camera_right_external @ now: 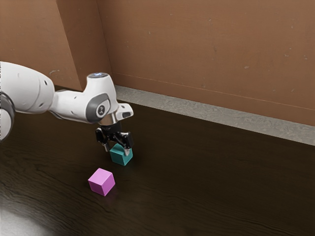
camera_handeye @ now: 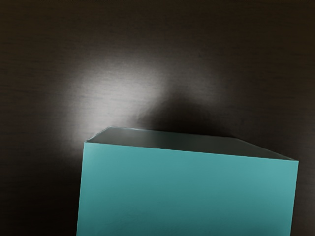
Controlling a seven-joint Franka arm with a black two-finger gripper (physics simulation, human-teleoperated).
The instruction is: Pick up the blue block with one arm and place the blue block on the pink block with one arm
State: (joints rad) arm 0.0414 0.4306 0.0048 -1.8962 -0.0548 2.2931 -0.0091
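Down low over the dark bench [camera_right_external: 206, 187], the black jaws hang from the white arm [camera_right_external: 74, 105] and sit right at the top of the blue block [camera_right_external: 121, 156], one on each side of it. The exterior view does not make clear whether they are pinching the block or standing just off its sides, so I cannot tell. The block is a plain cube with flat, smooth faces, closer to teal than to true blue, and its upper edge is partly covered by the jaws. It appears to rest on the bench. The pink block [camera_right_external: 101, 181], a matte cube of like shape, lies near it toward the exterior view's lower left, apart from it and untouched. In the wrist view the blue block [camera_handeye: 187, 191] looms just under the hand, cut off at the lower edge, with its shadowed side face narrow and dark. Behind it the bench [camera_handeye: 49, 73] shows fine wood grain and a soft pale glare. A brown wall [camera_right_external: 221, 49] with faint specks rises past a grey strip [camera_right_external: 221, 114] at the bench's far side.
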